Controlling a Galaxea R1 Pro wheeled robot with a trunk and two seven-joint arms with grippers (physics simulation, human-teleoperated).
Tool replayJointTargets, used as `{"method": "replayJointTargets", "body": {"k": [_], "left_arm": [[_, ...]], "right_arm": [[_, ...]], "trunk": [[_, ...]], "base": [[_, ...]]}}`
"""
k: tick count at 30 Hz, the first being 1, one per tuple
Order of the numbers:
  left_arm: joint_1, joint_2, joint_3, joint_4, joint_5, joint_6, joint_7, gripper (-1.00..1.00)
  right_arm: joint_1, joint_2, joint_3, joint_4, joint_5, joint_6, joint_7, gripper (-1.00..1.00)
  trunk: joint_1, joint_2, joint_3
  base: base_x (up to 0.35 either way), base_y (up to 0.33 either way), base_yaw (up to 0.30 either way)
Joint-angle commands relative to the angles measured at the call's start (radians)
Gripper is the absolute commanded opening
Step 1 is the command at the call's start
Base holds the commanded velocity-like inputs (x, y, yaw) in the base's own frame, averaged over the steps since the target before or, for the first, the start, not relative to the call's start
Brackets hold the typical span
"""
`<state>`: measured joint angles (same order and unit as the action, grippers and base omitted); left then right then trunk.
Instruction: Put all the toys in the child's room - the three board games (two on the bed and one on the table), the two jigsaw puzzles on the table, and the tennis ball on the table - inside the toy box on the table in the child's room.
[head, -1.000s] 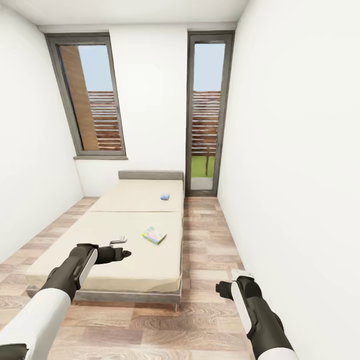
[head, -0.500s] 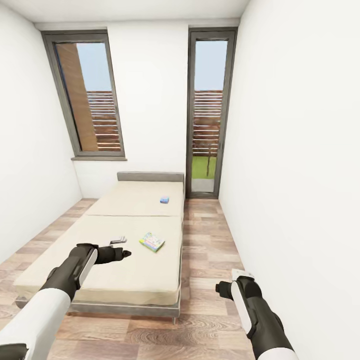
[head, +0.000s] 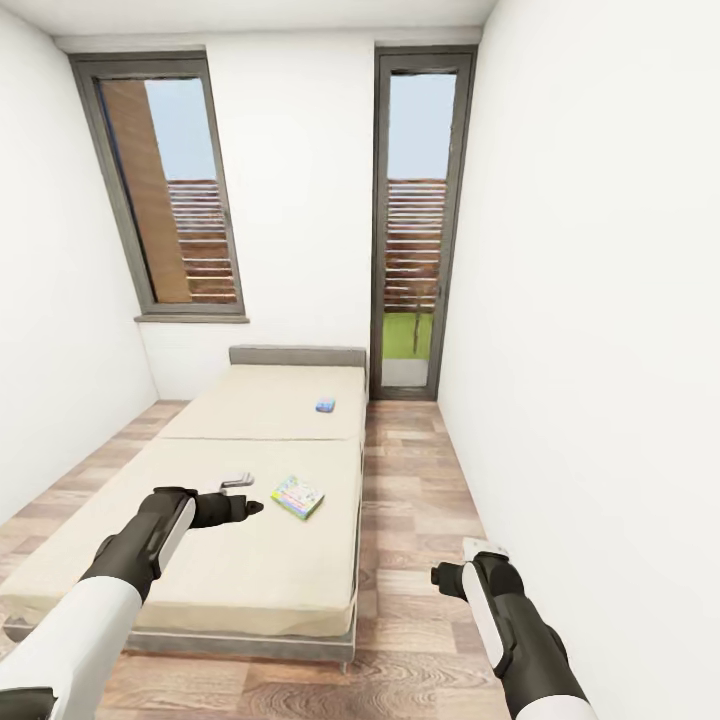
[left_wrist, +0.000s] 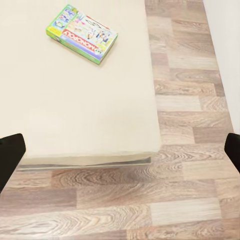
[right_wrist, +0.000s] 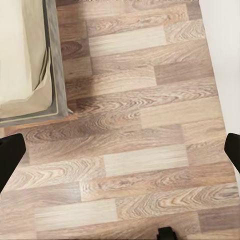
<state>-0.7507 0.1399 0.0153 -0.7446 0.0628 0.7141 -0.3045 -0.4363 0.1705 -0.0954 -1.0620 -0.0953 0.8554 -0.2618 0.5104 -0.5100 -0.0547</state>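
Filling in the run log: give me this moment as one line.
phase: approaching bed | left tool: open, empty | right tool: open, empty | colourful board game: near bed's right edge | blue board game: toward headboard

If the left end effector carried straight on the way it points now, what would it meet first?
Judging by its wrist view, the left end effector is open and aimed down at the mattress just inside the bed edge; probably the mattress first, though depth is unclear.

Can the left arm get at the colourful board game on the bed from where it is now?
Probably yes. The left gripper hangs open over the bed, with the colourful board game well ahead of it and below and nothing but bare mattress between them; a reach forward and down should do.
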Motion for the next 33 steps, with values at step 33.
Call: {"method": "replayJointTargets", "body": {"k": [33], "left_arm": [[-0.001, 0.004, 0.003, -0.004, 0.006, 0.008, 0.001, 1.00]], "right_arm": [[-0.001, 0.001, -0.001, -0.001, -0.012, 0.002, -0.008, 1.00]], "trunk": [[0.001, -0.002, -0.002]], "base": [[0.123, -0.043, 0.000]]}}
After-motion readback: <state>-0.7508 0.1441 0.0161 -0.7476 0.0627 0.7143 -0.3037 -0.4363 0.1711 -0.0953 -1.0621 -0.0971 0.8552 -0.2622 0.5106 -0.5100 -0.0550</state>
